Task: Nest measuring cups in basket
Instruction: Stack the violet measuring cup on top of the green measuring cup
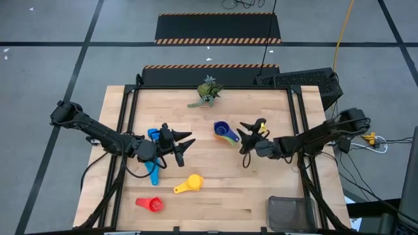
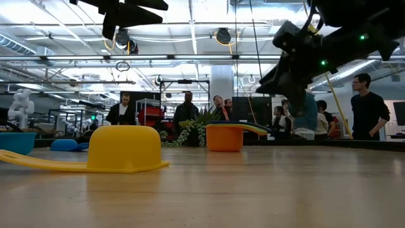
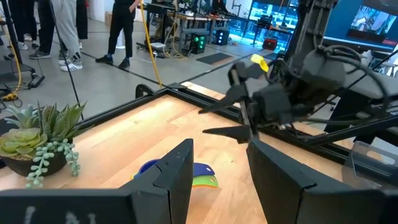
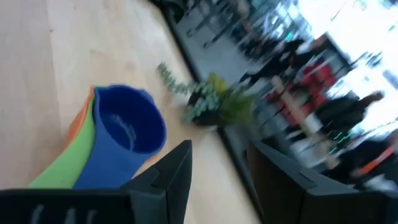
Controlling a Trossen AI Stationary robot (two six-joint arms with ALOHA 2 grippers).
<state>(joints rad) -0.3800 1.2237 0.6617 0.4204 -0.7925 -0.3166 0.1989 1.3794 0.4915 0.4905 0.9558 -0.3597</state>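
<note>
Both arms hang above the middle of the surface, facing each other, and neither has anything in hand. The left pincer (image 1: 183, 146) is partly open and empty, its two dark fingers (image 3: 171, 171) apart with only bare wood between them; the right pincer (image 1: 245, 138) is likewise partly open and empty.

The measuring cups lie scattered, none of them in the basket (image 1: 292, 213), which sits at the near right corner of the surface, well apart from every cup. A small stack of three is already nested near the centre, just beside the right pincer: a dark blue cup (image 4: 127, 127) inside a green one (image 4: 65, 168) inside an orange one (image 4: 84, 118). I'd guess the right arm hovers there because that stack is the easiest thing to lift next. The light blue cup (image 1: 153, 135) lies under the left arm, close to its pincer. The yellow cup (image 1: 189, 183) rests upside down nearer the front edge, and the red cup (image 1: 151, 204) lies near the front left. A potted plant (image 1: 208, 90) stands by the far edge, out of the way.
</note>
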